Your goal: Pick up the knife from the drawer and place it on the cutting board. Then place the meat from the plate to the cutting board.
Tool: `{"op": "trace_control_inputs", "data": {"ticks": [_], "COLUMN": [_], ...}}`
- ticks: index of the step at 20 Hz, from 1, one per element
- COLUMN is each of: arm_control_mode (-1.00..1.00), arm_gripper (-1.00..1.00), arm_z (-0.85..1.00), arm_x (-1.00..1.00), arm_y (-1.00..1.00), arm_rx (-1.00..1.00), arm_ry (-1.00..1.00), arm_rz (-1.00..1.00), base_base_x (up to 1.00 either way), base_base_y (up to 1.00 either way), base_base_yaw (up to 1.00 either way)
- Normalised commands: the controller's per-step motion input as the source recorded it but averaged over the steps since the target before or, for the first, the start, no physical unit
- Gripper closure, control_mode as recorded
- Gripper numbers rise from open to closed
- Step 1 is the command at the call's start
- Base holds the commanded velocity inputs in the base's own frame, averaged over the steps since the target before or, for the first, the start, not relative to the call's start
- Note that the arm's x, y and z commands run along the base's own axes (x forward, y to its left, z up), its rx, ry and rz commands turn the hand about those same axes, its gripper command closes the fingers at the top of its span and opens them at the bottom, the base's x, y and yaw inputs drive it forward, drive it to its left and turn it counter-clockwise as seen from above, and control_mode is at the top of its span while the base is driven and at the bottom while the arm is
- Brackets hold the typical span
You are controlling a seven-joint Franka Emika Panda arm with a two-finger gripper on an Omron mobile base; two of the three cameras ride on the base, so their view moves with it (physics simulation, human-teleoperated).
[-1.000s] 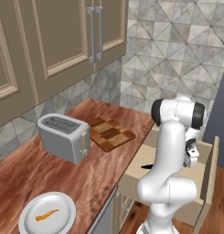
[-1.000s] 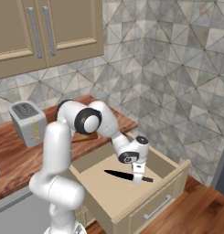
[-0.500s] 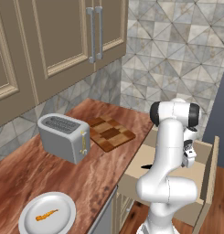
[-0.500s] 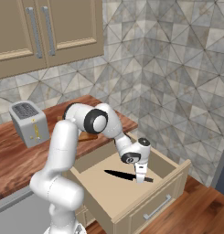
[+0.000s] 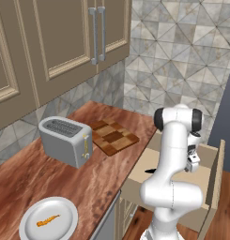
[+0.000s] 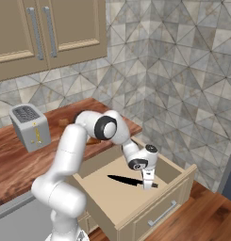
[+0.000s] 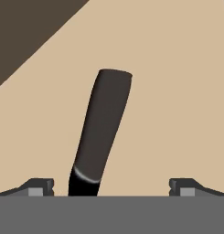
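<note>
Lower and closer than a second ago, the gripper (image 6: 148, 184) has sunk into the drawer (image 6: 136, 207) and now hangs right over the handle end of the knife (image 6: 124, 180), with the elbow lower and further forward, toward the drawer. Its fingers (image 7: 40, 186) stand spread wide, one on each side of the dark handle in the hand view, pinching nothing yet.

The knife lies flat on the drawer's pale floor, blade pointing toward the drawer's inner left, handle toward its front right corner. The cutting board (image 5: 111, 136) sits on the counter just left of the drawer, beyond the toaster (image 5: 65, 140); the meat (image 5: 47, 221) rests on the plate (image 5: 29, 228), well away from the drawer.

The knife looks stiff, light and thin, probably slick, and lying flat it offers little height to catch. The rounded handle is the thicker part and seems the sensible place to close on, squarely across its width; a grip far from its middle may let the blade droop or swing.
</note>
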Motion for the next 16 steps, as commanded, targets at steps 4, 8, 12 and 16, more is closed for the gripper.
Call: {"op": "trace_control_inputs", "data": {"ticks": [4, 8, 12, 16], "arm_control_mode": [-1.0, -1.0, -1.0, -1.0], "arm_gripper": [-1.0, -1.0, -1.0, -1.0], "arm_z": [-0.31, -0.33, -0.29, -0.22], "arm_x": [0.15, 0.14, 0.2, 0.3], "arm_y": [-0.12, -0.04, -0.06, 0.0], "arm_rx": [0.0, 0.0, 0.0, 0.0], "arm_ry": [0.0, 0.0, 0.0, 0.0], "arm_rz": [0.0, 0.0, 0.0, 0.0], "base_base_x": [0.0, 0.0, 0.0, 0.0], "base_base_y": [0.0, 0.0, 0.0, 0.0], "base_base_yaw": [0.0, 0.0, 0.0, 0.0]}}
